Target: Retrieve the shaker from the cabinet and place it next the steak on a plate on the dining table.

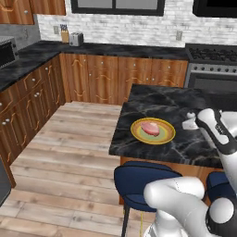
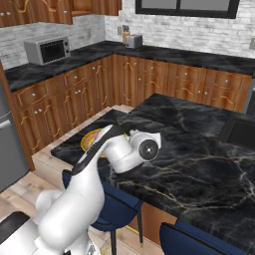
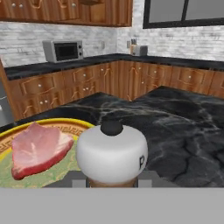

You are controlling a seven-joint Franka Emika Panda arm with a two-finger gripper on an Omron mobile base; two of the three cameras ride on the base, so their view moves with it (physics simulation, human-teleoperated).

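While its tips are hidden, the pincer [image 3: 112,183] seemingly grips the shaker [image 3: 112,153].

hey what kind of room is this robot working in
A home kitchen, rendered in simulation. Wooden cabinets run under black counters, a microwave sits on one, a stove stands by the wall, and a marble-topped dining table holds a steak on a plate.

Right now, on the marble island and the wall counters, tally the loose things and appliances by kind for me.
Shakers: 1, the shaker at the tool
Steaks: 1, the steak
Plates: 1, the plate
Microwaves: 1, the microwave
Toasters: 1, the toaster
Knife blocks: 1, the knife block
Total: 6
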